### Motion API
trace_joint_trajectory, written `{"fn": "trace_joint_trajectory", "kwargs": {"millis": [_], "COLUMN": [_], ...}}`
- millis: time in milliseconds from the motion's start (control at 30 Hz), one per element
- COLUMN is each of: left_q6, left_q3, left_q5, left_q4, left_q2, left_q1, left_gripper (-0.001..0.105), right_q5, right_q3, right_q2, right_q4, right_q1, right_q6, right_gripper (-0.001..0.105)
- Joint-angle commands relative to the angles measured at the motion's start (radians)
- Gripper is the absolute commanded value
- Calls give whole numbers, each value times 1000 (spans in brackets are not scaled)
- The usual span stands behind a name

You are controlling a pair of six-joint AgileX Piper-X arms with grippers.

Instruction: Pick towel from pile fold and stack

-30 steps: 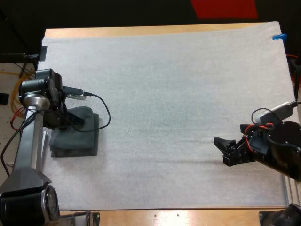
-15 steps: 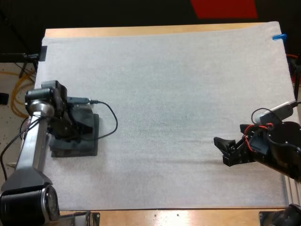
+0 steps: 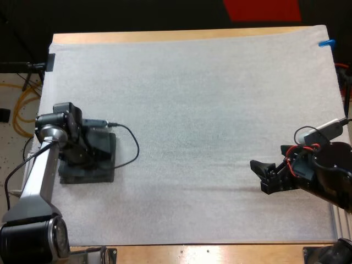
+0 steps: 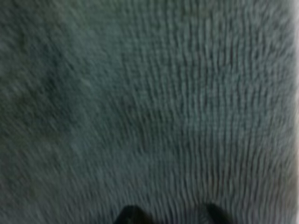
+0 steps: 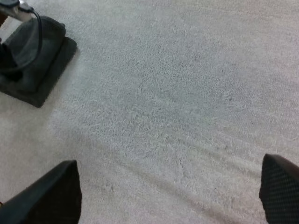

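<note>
Left side of the white mat (image 3: 192, 110): my left gripper (image 3: 91, 153) is down on the towel stack (image 3: 91, 175). The stack is a folded pile of dark grey-green cloth lying flat near the mat's left edge, about midway between the near and far sides. The arm reaches in from the near left and covers the left part of the pile's top. In the left wrist view, the ribbed weave of the towel stack (image 4: 149, 102) lies close under the left gripper (image 4: 172, 215). I cannot tell whether it grips the cloth or merely rests against it.

Well apart, at the right side of the mat, my right gripper (image 3: 259, 177) hovers over bare mat, pointing left toward the pile. Its fingers (image 5: 51, 196) stand wide apart, holding nothing, with the white mat (image 5: 177, 116) below them. In the right wrist view the towel stack (image 5: 46, 70) sits far across the mat as a broad flat base with a rounded heap on top. The wooden tabletop (image 3: 165, 36) shows as a strip along the mat's far and near edges.
</note>
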State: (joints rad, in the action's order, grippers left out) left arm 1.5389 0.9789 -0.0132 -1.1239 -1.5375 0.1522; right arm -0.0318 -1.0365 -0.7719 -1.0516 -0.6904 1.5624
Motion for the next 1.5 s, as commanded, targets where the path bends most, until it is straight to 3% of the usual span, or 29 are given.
{"fn": "trace_joint_trajectory", "kwargs": {"millis": [0,167,267,433,667,967,1133,1333,1467], "left_q6": [14,128,169,171,168,170,169,169,169], "left_q3": [39,101,101,101,101,132,132,132,132], "left_q5": [18,100,101,92,99,123,123,106,7], "left_q4": [19,126,211,254,203,205,201,168,148], "left_q2": [8,8,1,-61,-139,19,162,325,405], "left_q1": [-1,-1,-1,-1,-1,-19,-91,-271,-393], "left_gripper": [28,28,28,28,28,28,28,28,28], "right_q5": [12,12,12,12,12,-52,-60,-50,-32], "right_q3": [-6,-6,-6,-6,-6,-6,-6,-6,-6], "right_q2": [5,5,5,5,5,5,5,-48,-126], "right_q4": [8,8,8,8,8,8,50,128,133], "right_q1": [1,1,1,1,1,1,1,1,62], "right_q6": [5,5,5,5,5,3,-17,-14,39], "right_gripper": [75,75,75,75,75,75,75,75,75]}}
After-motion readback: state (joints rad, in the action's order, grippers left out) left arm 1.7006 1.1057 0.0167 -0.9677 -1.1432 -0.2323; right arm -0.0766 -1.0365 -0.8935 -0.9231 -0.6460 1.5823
